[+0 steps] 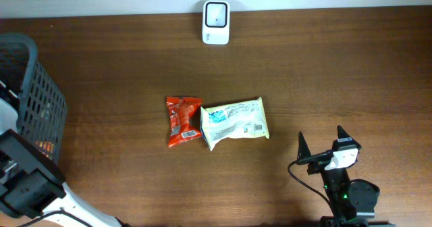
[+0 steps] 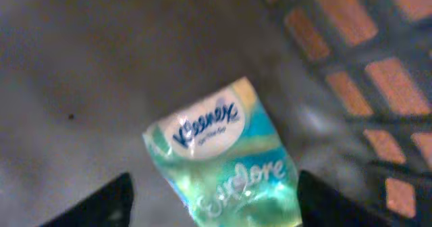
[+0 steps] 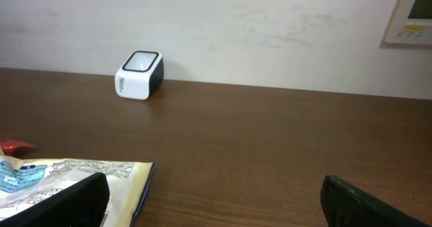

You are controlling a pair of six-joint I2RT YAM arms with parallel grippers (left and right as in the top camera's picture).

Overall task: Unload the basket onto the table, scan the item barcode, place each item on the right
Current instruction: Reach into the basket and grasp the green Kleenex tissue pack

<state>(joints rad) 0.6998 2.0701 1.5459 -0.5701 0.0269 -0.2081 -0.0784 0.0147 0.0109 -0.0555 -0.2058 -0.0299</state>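
The left gripper (image 2: 214, 186) is set down inside the basket (image 1: 37, 95), its dark fingers (image 2: 94, 207) standing to either side of the lower end of a tissue pack (image 2: 219, 149). A gap seems to be left at one finger, while the other is at the pack's edge. The view is blurred, but the pack is only flanked, not clamped. The pack, judged to be the item meant for scanning, lies tilted on the basket floor with its logo face up, close to the mesh wall.

Several failures can be expected from here. If the pack is pinched only at its end, the soft, glossy wrapper may be squeezed out or left dangling, and it could be dropped during the lift. The mesh wall may be caught by a finger or by the pack as it is raised. No barcode is seen on the upper face, so the wrong side could be shown to the scanner (image 1: 216, 22), which stands well apart at the table's (image 1: 324, 65) far edge.

The right gripper (image 1: 324, 149) is spread wide and holds nothing, near the front edge. A red packet (image 1: 183, 121) and a white packet (image 1: 235, 119) lie touching mid-table. They could be brushed if the pack is carried low across them.
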